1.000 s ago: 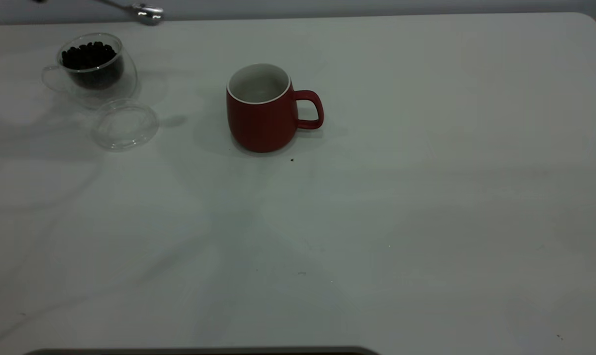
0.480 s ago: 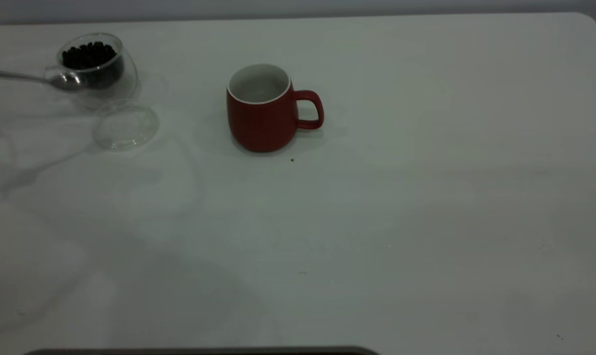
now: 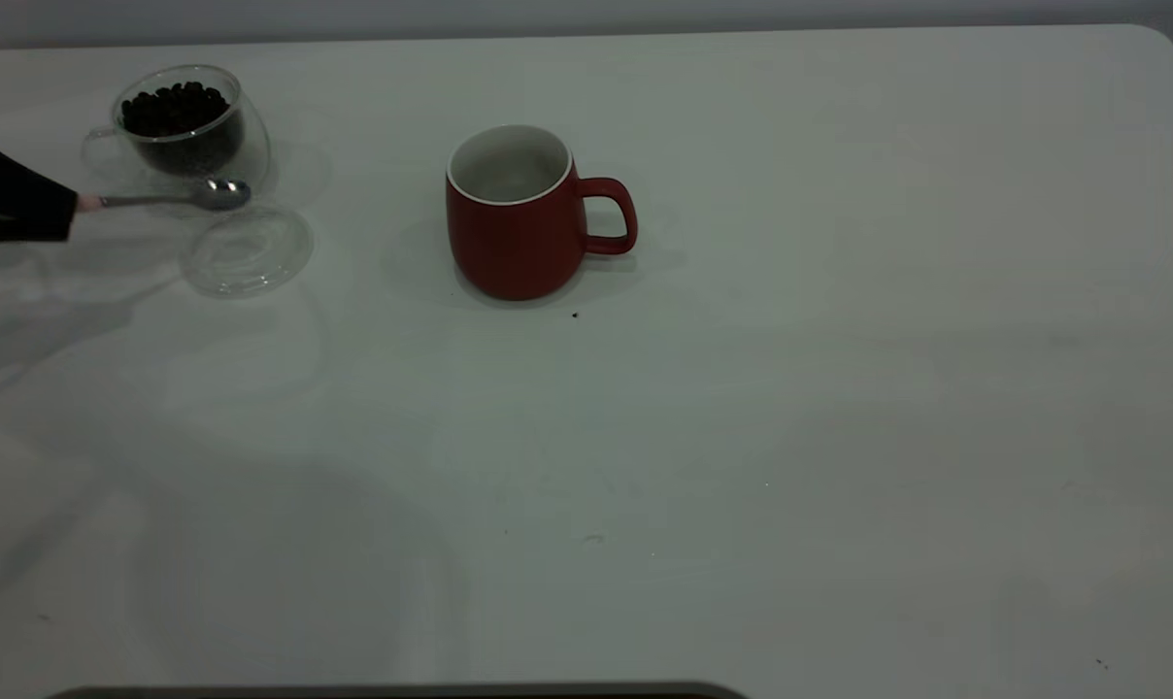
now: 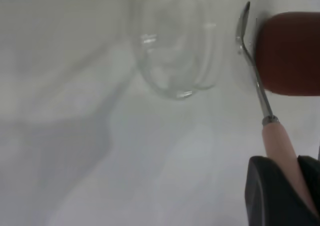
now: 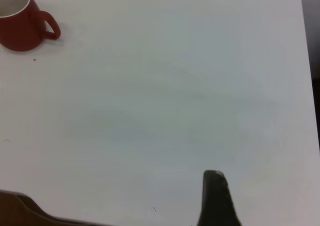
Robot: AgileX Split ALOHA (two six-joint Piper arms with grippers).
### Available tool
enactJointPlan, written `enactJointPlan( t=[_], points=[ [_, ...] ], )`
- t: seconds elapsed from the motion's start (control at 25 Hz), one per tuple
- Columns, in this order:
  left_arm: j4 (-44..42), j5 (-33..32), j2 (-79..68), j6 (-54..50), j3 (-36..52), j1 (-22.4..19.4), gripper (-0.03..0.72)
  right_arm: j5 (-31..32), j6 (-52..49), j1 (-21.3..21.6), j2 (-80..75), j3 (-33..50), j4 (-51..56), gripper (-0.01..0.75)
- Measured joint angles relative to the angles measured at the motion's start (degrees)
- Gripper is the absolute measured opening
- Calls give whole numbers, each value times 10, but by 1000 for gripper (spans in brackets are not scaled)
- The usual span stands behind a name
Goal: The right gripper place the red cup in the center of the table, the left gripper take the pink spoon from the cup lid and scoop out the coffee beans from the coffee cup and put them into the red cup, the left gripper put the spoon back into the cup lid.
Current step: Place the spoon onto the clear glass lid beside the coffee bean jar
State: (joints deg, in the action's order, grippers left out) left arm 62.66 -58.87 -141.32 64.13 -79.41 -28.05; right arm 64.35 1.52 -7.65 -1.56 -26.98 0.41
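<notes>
— Where is the left tool (image 3: 67, 206)?
— At the surface's (image 3: 839, 388) left edge near the far-left corner, clamped on the pink spoon's (image 3: 164, 198) handle. The metal bowl hangs between the coffee cup (image 3: 184, 131), full of coffee beans (image 3: 174, 107), and the cup lid (image 3: 247, 248).

— And the red cup (image 3: 514, 214)?
— Upright and looking empty, toward the far edge, just left of its middle, handle pointing right.

— The right tool (image 5: 216, 196)?
— One finger shows over bare surface, well apart from the cup; it is mostly open.
</notes>
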Motion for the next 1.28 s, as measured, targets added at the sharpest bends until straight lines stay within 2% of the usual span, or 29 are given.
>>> enactJointPlan(
  t=[0.88,1.04,1.28],
  points=[
    [46,28,-39,5,0,0,119,0,0,0,0,0,0,534],
    [47,28,-39,4,0,0,158,0,0,0,0,0,0,534],
    [50,43,-39,3,0,0,294,0,0,0,0,0,0,534]
  ],
)
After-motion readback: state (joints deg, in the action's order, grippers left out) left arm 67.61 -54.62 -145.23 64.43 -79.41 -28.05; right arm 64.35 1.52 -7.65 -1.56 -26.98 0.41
